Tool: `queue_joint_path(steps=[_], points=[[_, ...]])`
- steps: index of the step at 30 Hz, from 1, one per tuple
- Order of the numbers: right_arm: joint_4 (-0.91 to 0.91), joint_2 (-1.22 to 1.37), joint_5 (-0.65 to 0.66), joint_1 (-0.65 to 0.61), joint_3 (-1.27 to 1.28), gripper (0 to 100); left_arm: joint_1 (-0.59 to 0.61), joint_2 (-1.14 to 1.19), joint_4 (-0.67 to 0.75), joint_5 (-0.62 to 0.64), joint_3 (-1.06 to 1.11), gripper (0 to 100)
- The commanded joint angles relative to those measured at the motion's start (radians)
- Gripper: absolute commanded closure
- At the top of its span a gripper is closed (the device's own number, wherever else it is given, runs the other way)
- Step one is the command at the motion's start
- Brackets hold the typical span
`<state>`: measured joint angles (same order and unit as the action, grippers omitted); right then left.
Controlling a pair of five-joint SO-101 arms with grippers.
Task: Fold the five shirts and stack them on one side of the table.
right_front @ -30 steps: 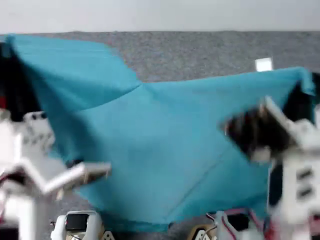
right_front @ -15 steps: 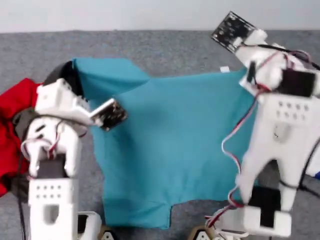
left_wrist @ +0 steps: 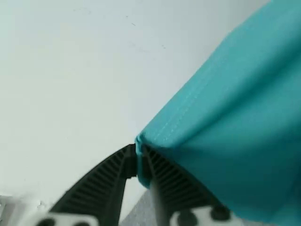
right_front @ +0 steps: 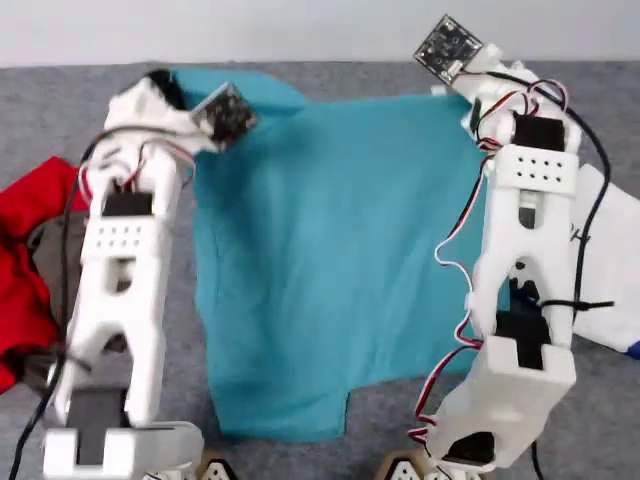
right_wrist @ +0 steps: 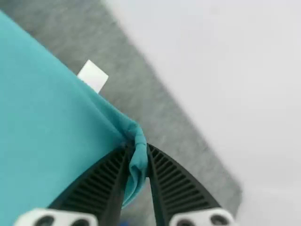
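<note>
— While the teal shirt [right_front: 320, 250] lies partly on the table [right_front: 385, 415], how does it look?

— It is plain teal, spread almost flat between the two arms. One sleeve points to the far left corner, and the near hem makes a small step. In the left wrist view a double seam runs along its edge. A small white label [right_wrist: 92, 75] sticks out at the far edge.

— And where is it relative to the fingers?

— The left fingers [left_wrist: 110, 176] are pressed together on a far corner of the shirt, and the cloth comes out just at their tips. The right fingers [right_wrist: 106, 181] pinch the other far corner, with a bunched fold standing between them. Both corners are held near the far side of the table.

— What differs from half a second ago?

— Both arms have stretched further out, and the far edge of the shirt has gone with them, closer to the wall. A second ago the shirt was up in the air; now only its near part lies down.

— Anything else nearby?

— A red shirt [right_front: 25, 260] is at the left side and a white shirt [right_front: 612, 270] at the right.
</note>
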<state>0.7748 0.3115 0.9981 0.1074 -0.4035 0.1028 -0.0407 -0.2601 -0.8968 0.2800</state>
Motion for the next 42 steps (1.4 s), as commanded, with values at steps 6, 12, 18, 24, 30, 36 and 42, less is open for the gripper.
queue_joint_path(steps=[6,12,18,24,30,36,42], points=[[-0.231,0.038,0.008,-0.004,-0.011,98.8,-0.017,0.172,-0.140,0.015,-0.372,99],[-0.134,0.028,0.009,-0.019,-0.012,98.8,-0.046,0.135,-0.307,0.015,-0.409,99],[0.176,-0.047,0.009,-0.002,-0.011,98.8,-0.086,0.014,-0.704,0.015,-0.409,99],[0.526,-0.116,0.009,0.041,-0.011,98.8,-0.150,-0.084,-1.122,0.015,-0.407,99],[0.776,-0.140,0.012,0.108,-0.008,98.6,-0.212,-0.124,-1.378,0.083,-0.407,99],[0.970,-0.133,0.015,0.150,-0.005,98.6,-0.224,-0.140,-1.496,0.147,-0.364,99],[0.983,-0.133,0.078,0.154,0.072,98.6,-0.284,-0.282,-1.494,0.149,-0.094,99]])
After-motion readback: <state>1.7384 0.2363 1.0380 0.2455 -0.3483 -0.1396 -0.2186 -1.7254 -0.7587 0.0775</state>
